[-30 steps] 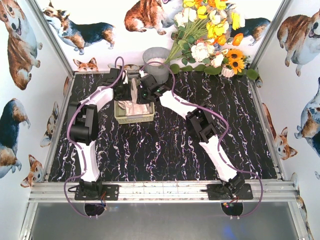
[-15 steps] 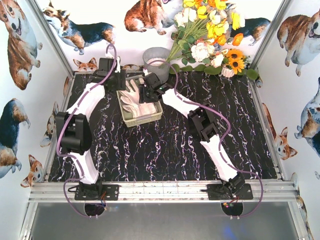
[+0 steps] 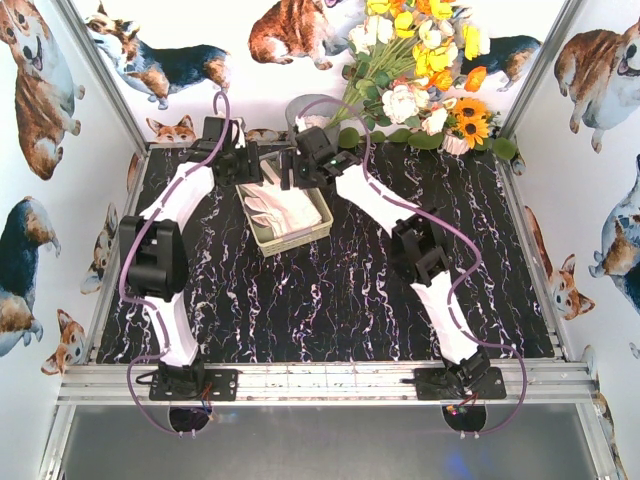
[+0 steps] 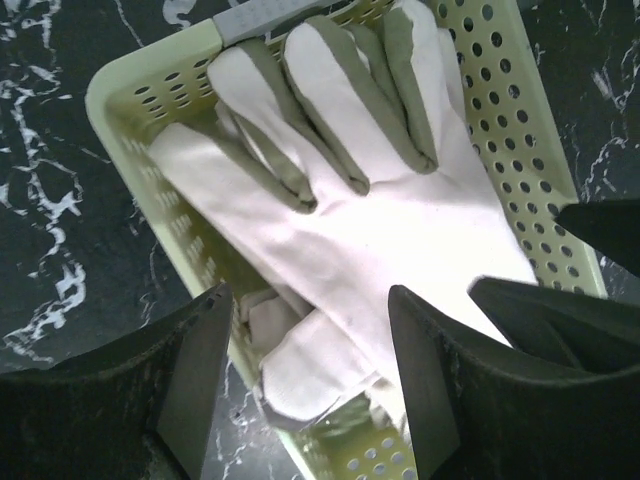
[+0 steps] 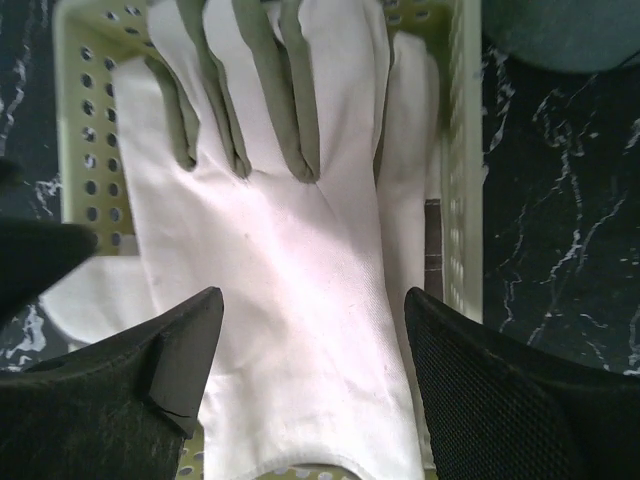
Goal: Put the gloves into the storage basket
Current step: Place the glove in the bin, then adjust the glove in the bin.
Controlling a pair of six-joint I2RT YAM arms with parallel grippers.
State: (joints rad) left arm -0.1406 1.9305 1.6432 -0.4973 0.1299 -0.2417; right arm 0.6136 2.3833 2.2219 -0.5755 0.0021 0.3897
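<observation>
Looking down from overhead, I see the black marbled table filling most of the view, boxed in by corgi-print walls; the left arm and the right arm both reach to the far side and meet over the same spot; a bouquet leans in the back corner, and a grey bucket stands by the rear wall, partly hidden behind the right wrist.

The storage basket sits on the table left of centre near the back, turned askew to the table edges; the gloves lie inside it. On my wrist feeds the top glove lies flat and spread, its fingers pointing toward one short end of the basket, grey strips showing between them; at least one more lies under it, peeking out at the edges; what looks like a thumb hangs past the slotted wall.

The left gripper hovers by the finger end with its fingers spread apart, holding nothing; the right gripper hangs just beside it, its fingers likewise wide and empty.
</observation>
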